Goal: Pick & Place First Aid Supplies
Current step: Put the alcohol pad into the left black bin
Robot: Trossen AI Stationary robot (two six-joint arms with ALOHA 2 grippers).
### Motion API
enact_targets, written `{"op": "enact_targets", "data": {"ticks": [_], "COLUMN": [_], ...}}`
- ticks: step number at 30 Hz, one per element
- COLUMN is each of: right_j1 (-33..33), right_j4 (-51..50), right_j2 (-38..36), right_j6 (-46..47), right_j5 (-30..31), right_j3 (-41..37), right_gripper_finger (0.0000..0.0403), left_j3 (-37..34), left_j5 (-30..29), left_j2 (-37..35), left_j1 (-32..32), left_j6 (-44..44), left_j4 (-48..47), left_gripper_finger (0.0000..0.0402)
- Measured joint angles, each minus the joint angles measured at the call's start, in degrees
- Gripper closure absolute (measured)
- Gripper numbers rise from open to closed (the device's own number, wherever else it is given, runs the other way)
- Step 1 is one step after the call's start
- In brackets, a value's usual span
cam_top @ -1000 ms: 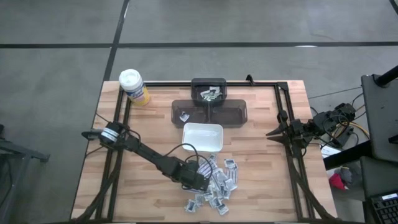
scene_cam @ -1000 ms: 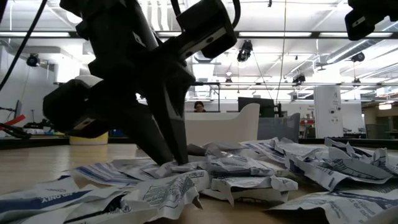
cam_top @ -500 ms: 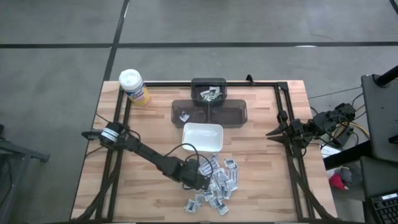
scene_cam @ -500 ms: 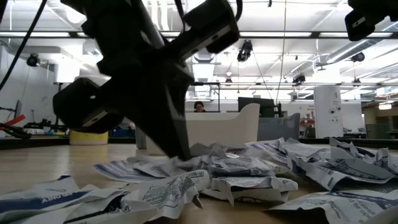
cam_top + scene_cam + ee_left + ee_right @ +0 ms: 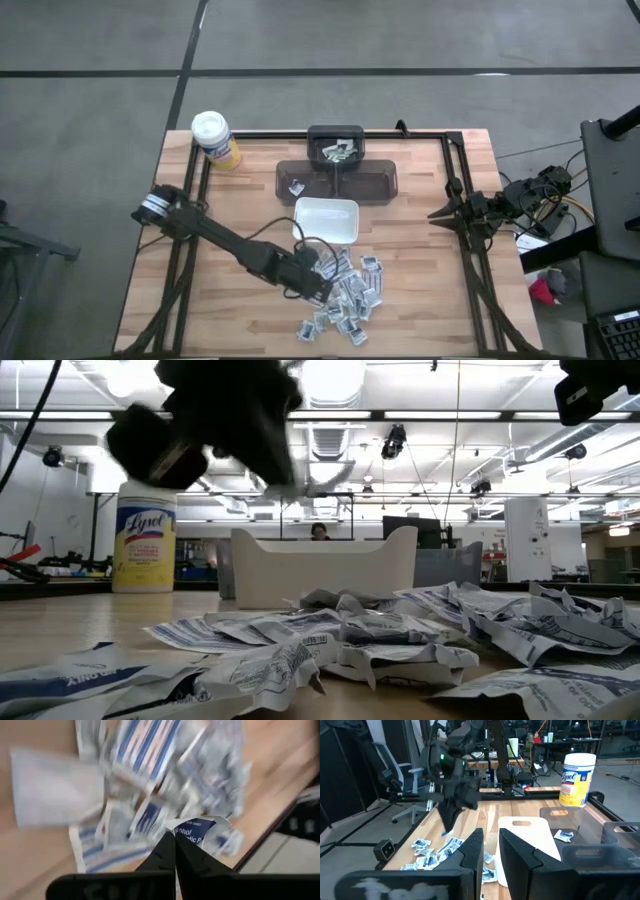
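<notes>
Yellow plastic canister with a white lid (image 5: 214,138) sits at the upper left of your high view, at the back corner of the pale wooden tabletop (image 5: 420,290). Moving right, your left gripper (image 5: 322,283) hangs at the left edge of the heap of small flat white-and-grey first aid packets with blue print (image 5: 350,292), low in the middle of the frame. Its jaws are pressed fully together, and in the left wrist view one white packet with blue lettering (image 5: 200,831) is pinched at their tips, with the heap showing beyond it. In the low view the gripper is up near the top left, clear of the packets on the tabletop.

Just above the heap lies the white rectangular dish (image 5: 326,220), empty as far as you can see. Above it stands a dark smoky plastic tray (image 5: 338,180) holding one packet, with a small dark bin (image 5: 336,146) behind it holding several.

At the far right, your right gripper (image 5: 440,213) waits by the table's edge, its jaws narrowly parted and holding nothing.

You appear to be at the lift after a grasp. Next you would likely carry the packet up the frame to a container and open over it; which one I can't tell.
</notes>
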Motion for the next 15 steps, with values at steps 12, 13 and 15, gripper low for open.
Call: {"op": "enact_targets", "data": {"ticks": [12, 13, 15], "right_j1": [0.0, 0.0, 0.0], "right_j4": [0.0, 0.0, 0.0], "right_j2": [0.0, 0.0, 0.0], "right_j6": [0.0, 0.0, 0.0], "right_j5": [0.0, 0.0, 0.0], "right_j3": [0.0, 0.0, 0.0], "right_gripper_finger": [0.0344, 0.0344, 0.0344], "left_j3": [0.0, 0.0, 0.0], "left_j5": [-25.9, -25.9, -25.8], "left_j2": [-12.7, -13.0, -13.1], "left_j1": [7.4, 9.4, 13.6], "left_j6": [13.4, 14.9, 18.3], "left_j4": [-7.4, -8.2, -8.3], "left_gripper_finger": [0.0401, 0.0401, 0.0401]}}
